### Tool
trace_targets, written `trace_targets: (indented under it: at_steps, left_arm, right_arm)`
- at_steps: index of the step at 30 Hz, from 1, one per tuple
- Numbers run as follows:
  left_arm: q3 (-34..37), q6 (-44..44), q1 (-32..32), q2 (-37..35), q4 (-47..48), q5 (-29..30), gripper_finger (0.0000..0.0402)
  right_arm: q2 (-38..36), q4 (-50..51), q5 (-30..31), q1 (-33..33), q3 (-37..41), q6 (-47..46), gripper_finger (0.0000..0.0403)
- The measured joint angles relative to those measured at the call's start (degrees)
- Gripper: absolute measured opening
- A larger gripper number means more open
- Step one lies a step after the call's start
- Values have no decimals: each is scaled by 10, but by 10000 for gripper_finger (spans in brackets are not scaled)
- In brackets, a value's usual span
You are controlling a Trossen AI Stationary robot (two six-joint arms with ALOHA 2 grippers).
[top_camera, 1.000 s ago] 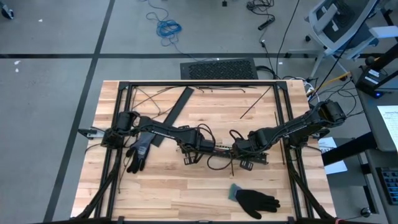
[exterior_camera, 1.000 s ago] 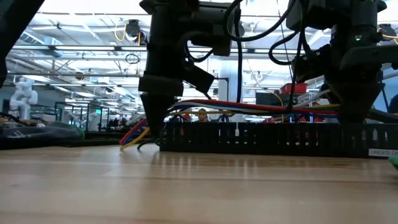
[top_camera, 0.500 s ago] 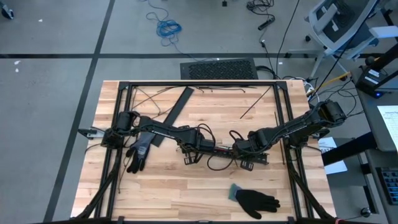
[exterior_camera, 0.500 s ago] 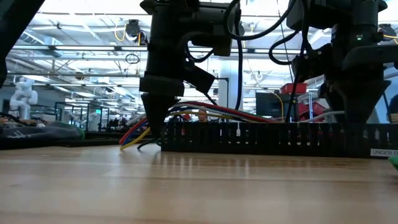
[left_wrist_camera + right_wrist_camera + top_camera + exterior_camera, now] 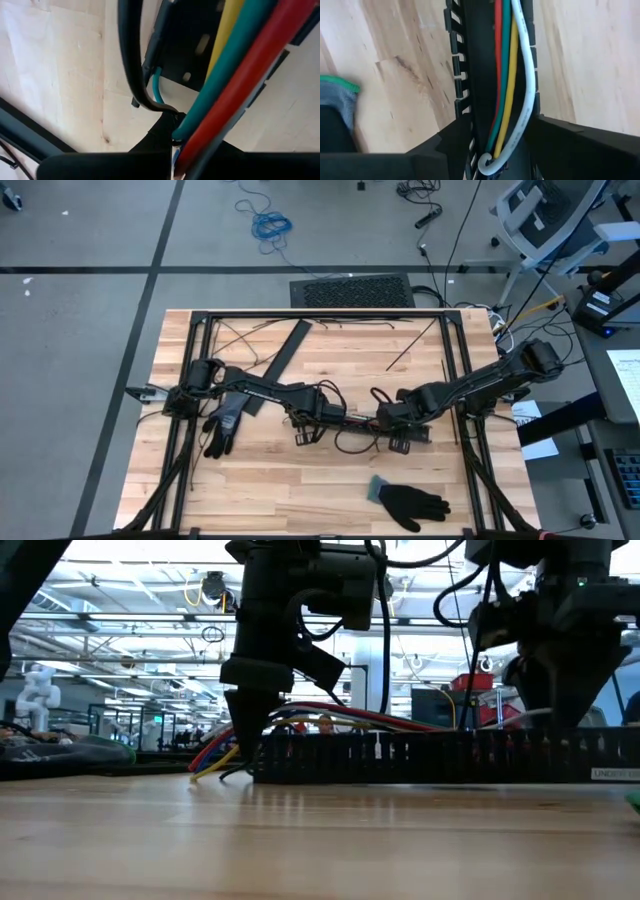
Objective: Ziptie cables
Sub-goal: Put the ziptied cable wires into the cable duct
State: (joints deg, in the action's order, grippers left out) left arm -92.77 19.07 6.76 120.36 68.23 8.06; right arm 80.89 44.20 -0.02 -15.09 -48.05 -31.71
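The wooden table (image 5: 300, 470) is framed by black rails. At its centre a black slotted cable duct (image 5: 440, 755) is seen lying flat, long axis running left to right between the two arms. The cables (image 5: 506, 75) (red, green, yellow and white) are laid lengthwise inside the duct, parallel to its walls; in the low view their left ends (image 5: 215, 755) are seen fanning out past the duct's left end and drooping toward the tabletop.

The left arm is stretched in from the left edge, wrist bent down. The left gripper (image 5: 305, 423) is closed on the cables at the duct's left end, with red and green strands pinched between the fingers in the left wrist view.

The right arm is reached in from the right edge. The right gripper (image 5: 392, 423) is set over the duct's right part, jaws parted and straddling the duct, nothing gripped.

A black glove (image 5: 412, 502) is noted near the front edge, a grey glove (image 5: 222, 425) under the left arm, and a flat black strip (image 5: 283, 360) lying diagonally toward the back.
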Motion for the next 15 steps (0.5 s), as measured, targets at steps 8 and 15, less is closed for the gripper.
trace_targets:
  at_steps: [8, 15]
  left_arm:
    - [-1, 1, 2, 0, 2, -41, 43]
    - [-11, 1, 4, 0, 9, -42, 106]
  right_arm:
    - [-5, -1, 49, 1, -1, 10, 174]
    - [-5, -4, 65, 1, -1, 22, 174]
